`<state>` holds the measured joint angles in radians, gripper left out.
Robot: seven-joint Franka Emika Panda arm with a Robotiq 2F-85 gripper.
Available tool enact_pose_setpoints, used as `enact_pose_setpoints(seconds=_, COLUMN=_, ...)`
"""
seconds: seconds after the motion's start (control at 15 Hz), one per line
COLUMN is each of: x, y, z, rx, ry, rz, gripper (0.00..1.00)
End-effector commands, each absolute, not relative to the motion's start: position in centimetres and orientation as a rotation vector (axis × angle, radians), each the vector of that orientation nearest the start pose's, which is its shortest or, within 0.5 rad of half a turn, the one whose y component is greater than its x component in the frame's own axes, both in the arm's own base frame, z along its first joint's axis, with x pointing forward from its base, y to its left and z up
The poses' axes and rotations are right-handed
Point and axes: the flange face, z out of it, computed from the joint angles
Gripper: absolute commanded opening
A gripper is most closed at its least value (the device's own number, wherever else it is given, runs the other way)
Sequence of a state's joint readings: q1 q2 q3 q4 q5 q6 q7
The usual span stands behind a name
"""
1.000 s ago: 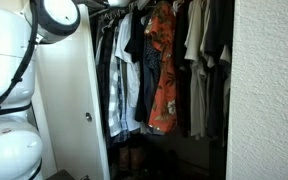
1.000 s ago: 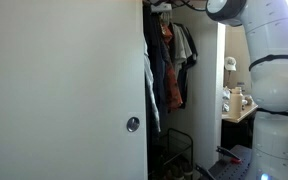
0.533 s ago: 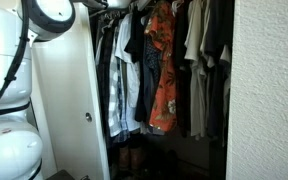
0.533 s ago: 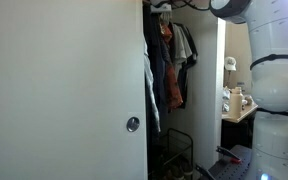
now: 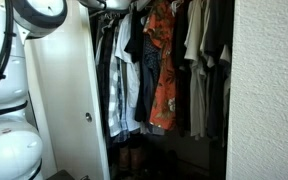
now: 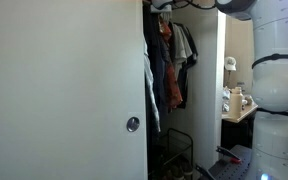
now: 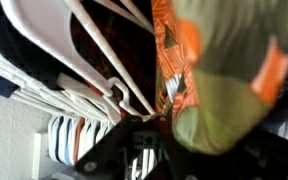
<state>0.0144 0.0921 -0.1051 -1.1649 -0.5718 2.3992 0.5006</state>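
An open closet holds a rail of hanging clothes, among them an orange floral shirt [image 5: 164,70] [image 7: 174,60]. My arm reaches up to the top of the closet in both exterior views, and there the gripper [image 6: 162,5] is mostly cut off by the frame edge. In the wrist view my black gripper [image 7: 147,135] comes in from the bottom, jaws shut. It sits right below the orange shirt, an olive garment [image 7: 234,95] and several white hangers [image 7: 94,60]. Whether anything is pinched between the jaws is hidden by cloth and blur.
A white closet door [image 5: 69,100] [image 6: 64,90] with a round knob [image 6: 132,124] stands beside the opening. Shoes [image 5: 132,158] and a wire basket [image 6: 179,150] sit on the closet floor. A textured wall [image 5: 269,90] borders the clothes. A cluttered desk [image 6: 234,100] lies behind the robot.
The arm's upper links have shifted up and outward toward the frame edge in both exterior views. The orange shirt has shifted slightly, and the gripper stays shut.
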Motion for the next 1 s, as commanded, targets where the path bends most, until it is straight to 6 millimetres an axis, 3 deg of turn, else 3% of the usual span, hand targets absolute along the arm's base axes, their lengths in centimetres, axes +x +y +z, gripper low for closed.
enact_pose_setpoints(seconds=0.0, x=56.5, y=-4.7, z=88.5, rx=-2.706, ry=0.582, rz=-2.087, gripper=0.06)
enact_pose_setpoints(seconds=0.33, x=55.8, y=-4.0, z=88.9, rx=-2.672, ry=0.582, rz=-2.120, gripper=0.06)
enact_pose_setpoints(seconds=0.93, x=54.7, y=-3.5, z=87.7, rx=-2.659, ry=0.578, rz=-2.125, gripper=0.06)
